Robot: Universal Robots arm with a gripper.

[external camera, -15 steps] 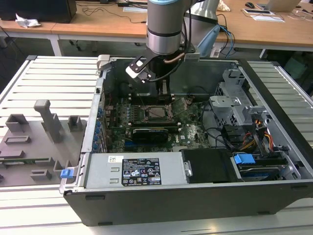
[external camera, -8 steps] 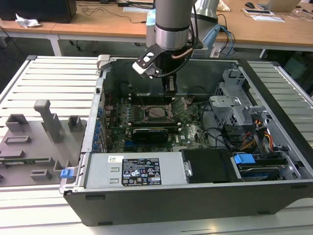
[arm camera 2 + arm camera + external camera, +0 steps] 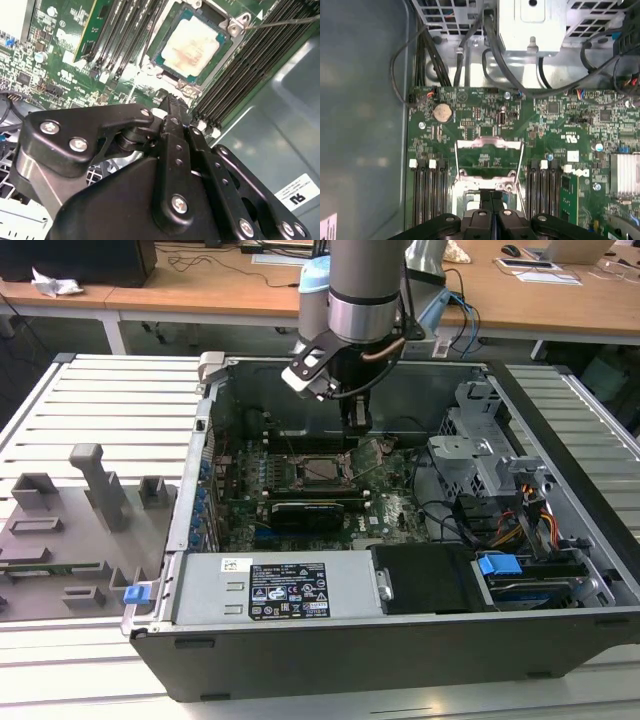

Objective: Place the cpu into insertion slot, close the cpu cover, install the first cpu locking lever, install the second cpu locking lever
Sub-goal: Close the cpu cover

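The cpu, silver-topped with a greenish rim, lies flat in the insertion slot on the green board; in the exterior view the cpu sits mid-board. The cpu cover, a thin metal frame with a square cut-out, stands swung open beyond the socket. A thin wire locking lever sticks out past the socket's corner. My gripper hangs just above the socket's edge, on the cover's side. Its fingers are shut together with nothing between them; in the first wrist view the gripper hides part of the socket.
The open computer case has tall walls around the board. Black memory slots flank the socket on both sides. A long black expansion card, a drive cage with cables and a power supply crowd the case. Grey fixtures stand outside.
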